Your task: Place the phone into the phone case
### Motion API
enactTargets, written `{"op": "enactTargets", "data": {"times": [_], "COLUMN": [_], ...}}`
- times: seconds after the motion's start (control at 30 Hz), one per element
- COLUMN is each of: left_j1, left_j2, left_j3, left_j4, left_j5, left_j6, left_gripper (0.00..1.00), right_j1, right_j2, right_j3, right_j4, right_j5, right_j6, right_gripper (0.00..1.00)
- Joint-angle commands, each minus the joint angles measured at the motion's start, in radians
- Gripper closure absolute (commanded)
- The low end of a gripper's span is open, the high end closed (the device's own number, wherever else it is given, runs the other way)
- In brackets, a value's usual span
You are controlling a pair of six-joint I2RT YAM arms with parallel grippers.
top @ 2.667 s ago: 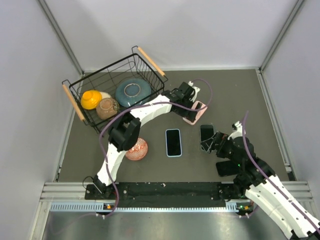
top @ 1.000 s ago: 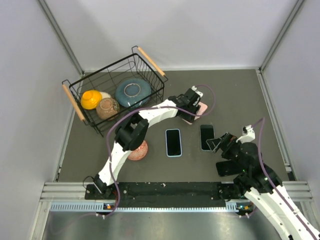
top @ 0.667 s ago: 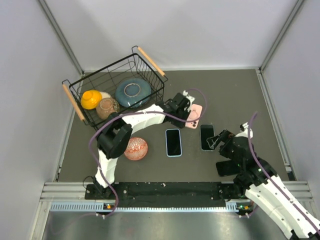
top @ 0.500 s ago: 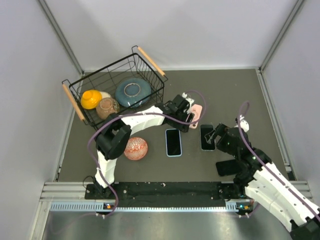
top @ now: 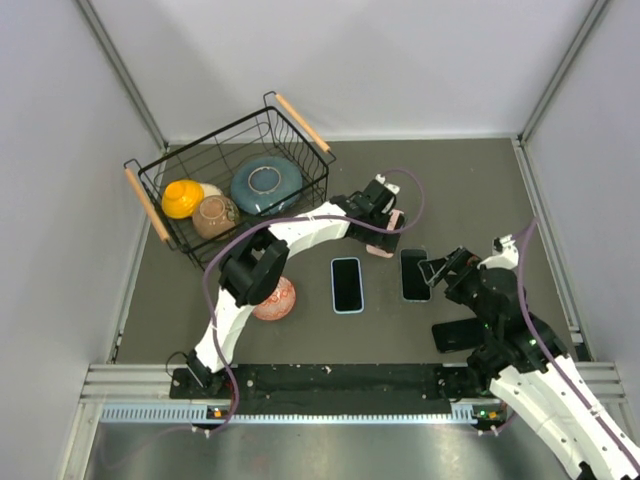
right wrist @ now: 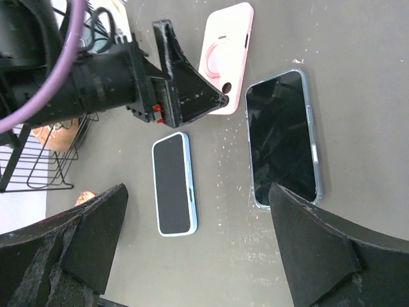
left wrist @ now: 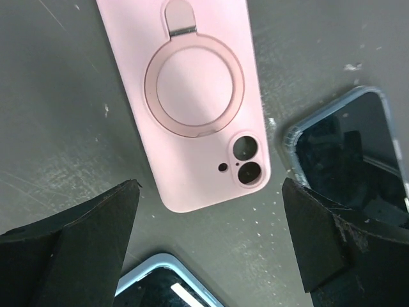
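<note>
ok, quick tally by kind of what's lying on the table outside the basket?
Phones: 2
Pink phone case: 1
Patterned bowl: 1
Total: 4
Dark flat shape at front right: unclear, not counted.

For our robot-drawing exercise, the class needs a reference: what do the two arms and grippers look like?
The left arm and right arm have white shells with black joints; a purple cable loops along each. The left gripper and right gripper are black, with rough, wedge-shaped fingers.

Overhead wide; wrist views close, downward, share pink case [left wrist: 192, 83].
</note>
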Motion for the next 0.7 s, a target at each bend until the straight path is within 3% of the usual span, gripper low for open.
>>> {"op": "enactTargets", "data": {"times": [0.0,0.47,0.67], "left_j1": [-0.010,-0.046,-0.053], "left_j2": [0.033,0.082,0.099], "left_j3": [0.039,0.041,0.062], "left_j4": [-0.010,-0.008,-0.062], "left_j5": [-0.035,-0.124,-0.209], "left_j6": [-0.005,0.000,-0.008], "left_gripper": [0.01,0.01,0.10], "right_j1": [-0.008,-0.007,-0.008], "right_j2": [-0.038,-0.057,-0.066], "right_j3": [0.006,-0.011,-0.008], "right_j4": [-0.035,-0.062,-0.062], "right_j5": [0.025,0.032,0.058], "right_j6": [0.001,-0.009,-0.009], "right_gripper": [0.08,0.06,0.05]}}
